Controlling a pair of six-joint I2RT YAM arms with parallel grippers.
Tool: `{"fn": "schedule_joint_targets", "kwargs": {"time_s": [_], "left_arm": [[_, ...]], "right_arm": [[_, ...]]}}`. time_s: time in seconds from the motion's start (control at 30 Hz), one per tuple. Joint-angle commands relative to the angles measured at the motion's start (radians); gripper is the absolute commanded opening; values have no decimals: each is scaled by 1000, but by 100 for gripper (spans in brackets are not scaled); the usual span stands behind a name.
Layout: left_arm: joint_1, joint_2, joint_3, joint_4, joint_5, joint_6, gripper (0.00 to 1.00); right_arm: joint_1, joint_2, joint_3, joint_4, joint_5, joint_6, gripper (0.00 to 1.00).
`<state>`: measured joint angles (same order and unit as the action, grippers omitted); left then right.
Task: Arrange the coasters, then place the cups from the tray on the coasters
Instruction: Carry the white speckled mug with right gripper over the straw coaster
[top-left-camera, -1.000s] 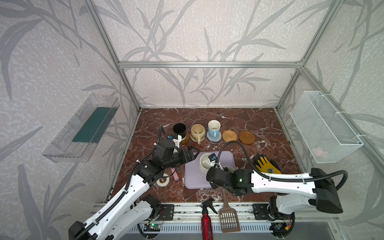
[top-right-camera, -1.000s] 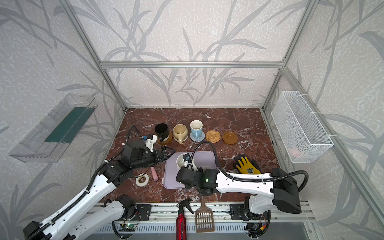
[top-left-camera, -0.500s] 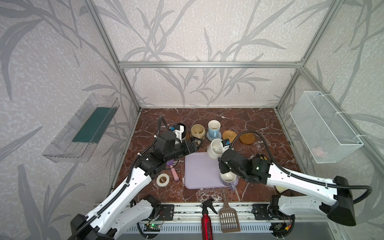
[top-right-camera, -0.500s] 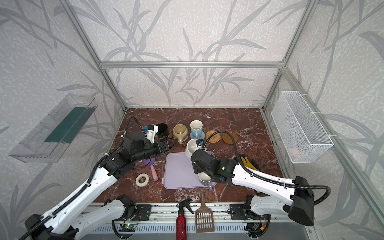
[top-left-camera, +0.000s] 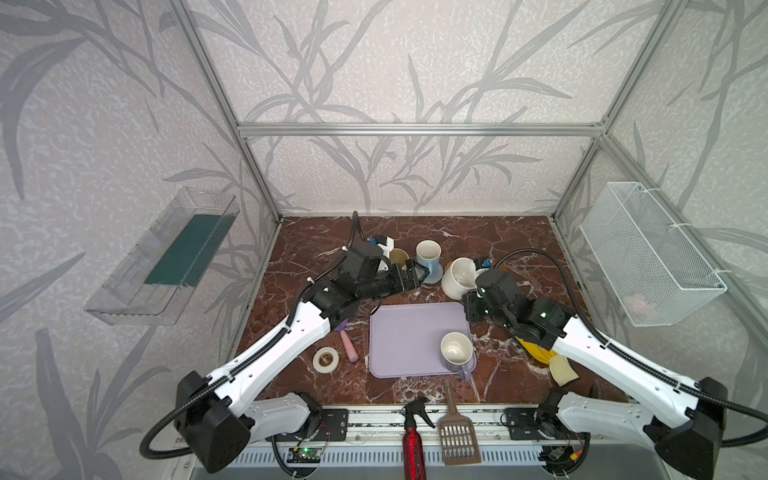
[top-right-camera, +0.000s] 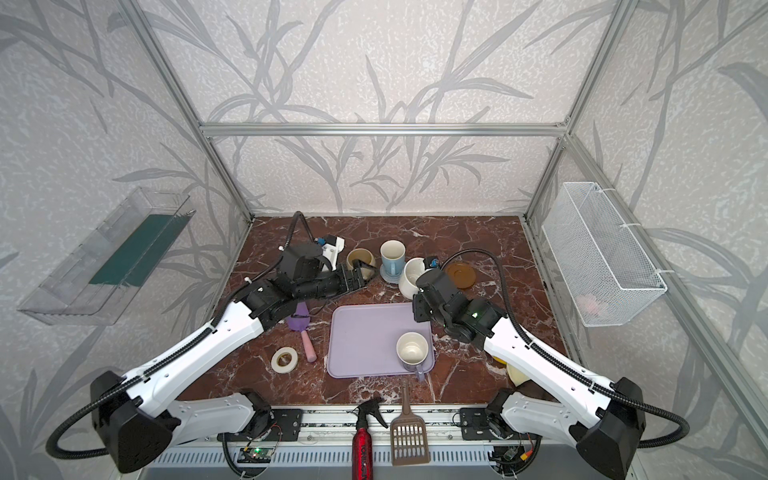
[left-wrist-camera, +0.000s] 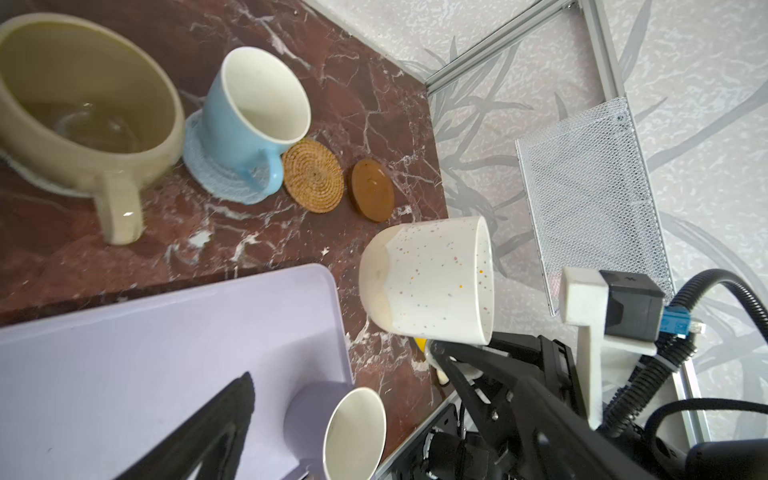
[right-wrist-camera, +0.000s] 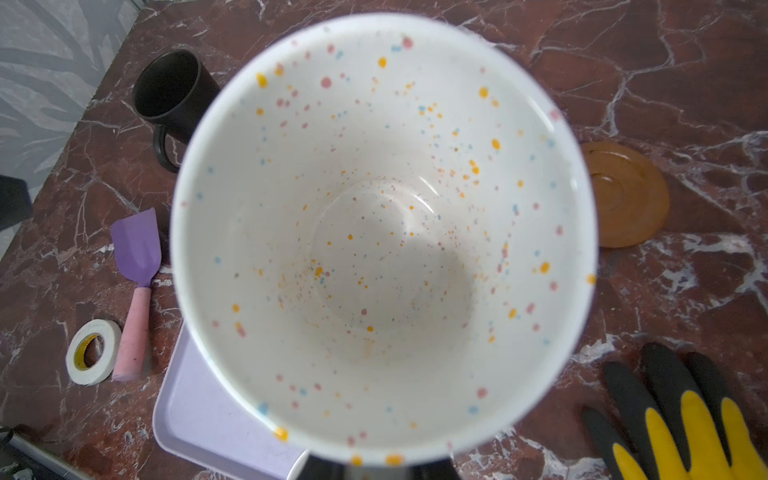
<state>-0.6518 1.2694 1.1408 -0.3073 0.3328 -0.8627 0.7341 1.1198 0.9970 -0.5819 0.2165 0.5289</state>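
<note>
Moved: white mug (top-left-camera: 459, 277) off tray (top-left-camera: 407, 336), now past its far corner | right claw (top-left-camera: 473, 286) grips it tilted, likely bound for free rattan coaster (left-wrist-camera: 313, 175) | left claw (top-left-camera: 419, 275) gaping, empty.

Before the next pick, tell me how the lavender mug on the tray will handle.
Likely rigid and slick: the lavender mug looks glazed ceramic. Probably stable: it stands upright on the tray. Pushed, it might tip off: it sits at the near corner, handle over the rim.
</note>
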Motion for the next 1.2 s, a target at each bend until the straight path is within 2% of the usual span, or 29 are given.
{"fn": "schedule_joint_targets", "kwargs": {"time_s": [0.0, 0.4, 0.57, 0.67, 0.8, 0.9, 1.17], "left_arm": [[-20, 62, 66, 39, -16, 18, 99], [-29, 252, 182, 127, -29, -24, 99], [-28, 308, 211, 129, -87, -21, 98], [-23, 341, 217, 136, -130, -27, 98], [-16, 382, 215, 181, -143, -49, 98], [-8, 414, 242, 153, -147, -40, 98], [39, 408, 199, 183, -147, -57, 96]], "right_arm": [[-71, -5, 58, 75, -33, -32, 0], [-224, 142, 96, 104, -105, -53, 0], [-261, 244, 150, 93, -97, -80, 0], [-269, 305, 179, 98, -90, -81, 0], [-272, 382, 232, 87, -57, -91, 0], [-273, 442, 288, 65, -33, -101, 0], [-273, 559, 359, 83, 17, -68, 0]]}}
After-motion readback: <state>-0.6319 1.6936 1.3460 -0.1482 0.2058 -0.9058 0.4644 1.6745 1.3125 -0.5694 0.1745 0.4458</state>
